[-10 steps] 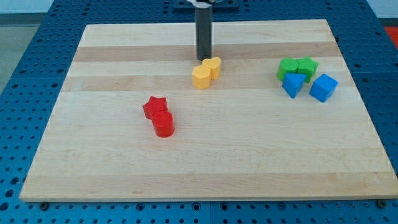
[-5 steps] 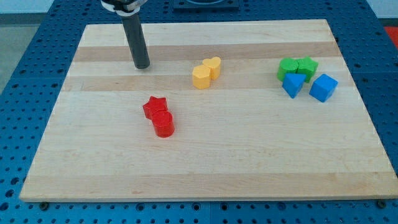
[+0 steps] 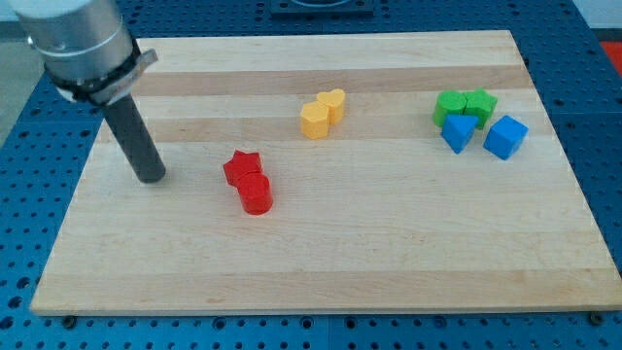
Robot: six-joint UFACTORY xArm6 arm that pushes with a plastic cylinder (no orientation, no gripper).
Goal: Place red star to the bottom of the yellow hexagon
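Eight small coloured blocks sit on the pale wooden board [image 3: 321, 243]. Toward the view's left, the red star block [image 3: 242, 166] touches a red cylinder block [image 3: 257, 193] just below it. The yellow hexagon block [image 3: 314, 120] lies up and to the right, touching a yellow heart-shaped block [image 3: 332, 103], with bare wood beneath it. Far right cluster two green blocks [image 3: 464, 104], a blue triangular block [image 3: 457, 132] and a blue cube [image 3: 505, 136]. My tip [image 3: 151, 178], a plain rod clamping nothing, rests left of the star, apart from it.
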